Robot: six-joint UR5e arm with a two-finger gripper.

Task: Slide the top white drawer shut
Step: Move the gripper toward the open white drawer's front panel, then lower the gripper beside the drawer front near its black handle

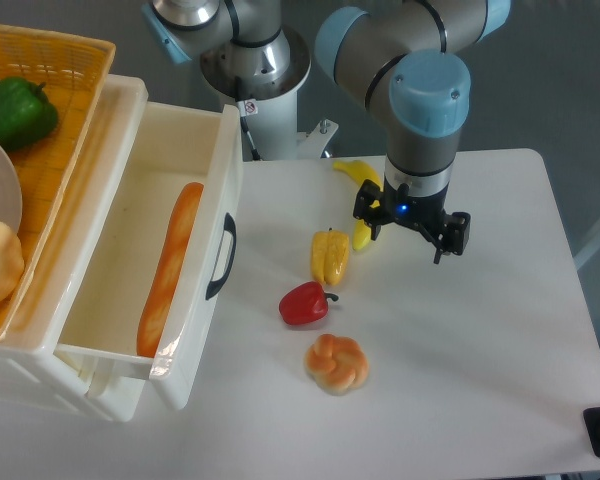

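The top white drawer (170, 250) stands wide open. The gripper (412, 226), spread and empty, should push squarely on its front panel beside the black handle (221, 256).

baguette (167, 268) in top white drawer (185, 135), left of table (480, 350)

1. An orange wicker basket (75, 75) sits at upper left, holding a green pepper (18, 112).
2. A baguette (170, 268) lies lengthwise.
3. On the white table (500, 340), a yellow pepper (329, 257) lies just above a red pepper (303, 304).
4. A braided bun (336, 363) lies below the red pepper.
5. A banana (361, 190) lies near the table's far edge.
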